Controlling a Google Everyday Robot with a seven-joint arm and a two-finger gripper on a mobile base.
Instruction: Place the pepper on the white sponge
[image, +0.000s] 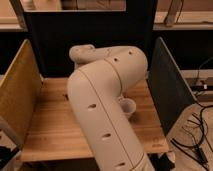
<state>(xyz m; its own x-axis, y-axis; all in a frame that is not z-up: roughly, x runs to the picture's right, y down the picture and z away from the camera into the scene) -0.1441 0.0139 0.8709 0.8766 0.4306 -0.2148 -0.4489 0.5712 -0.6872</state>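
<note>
**A:** On the tabletop (50, 125), mid-frame, the arm (105, 100) blocks nearly everything. Where's the gripper?

**B:** Hidden. The arm's far end bends toward the back left, so the gripper is probably low behind the big link. Jaws: cannot tell whether they are open, closed or holding anything.

**A:** Pepper?

**B:** Can't make it out. It's either behind the arm or in the jaws, can't say which. The white sponge is covered too.

**A:** Anything else in view?

**B:** A small pale cup-shaped thing (127, 107) sits just right of the arm, and I can't identify it. There's a yellowish side panel (17, 90) on the left, a dark side panel (167, 85) on the right, and cables (197, 135) off the tabletop's right edge.

**A:** Which step is it?

**B:** My guess is reach or grasp at the back left. The task isn't done as far as I can judge.

**A:** How to do it well?

**B:** If the pepper isn't picked up yet, come straight down over it. Set the jaws across the slender body, not along it, and close gently, since it's small and could squirt out. Lift clear before moving sideways. Over the sponge, go low and centred, then release so the pepper doesn't roll off the edge.

**A:** Risks?

**B:** The elbow swings close to that cup-shaped thing, so keep it apart. The camera is also blind to the contact point.
</note>
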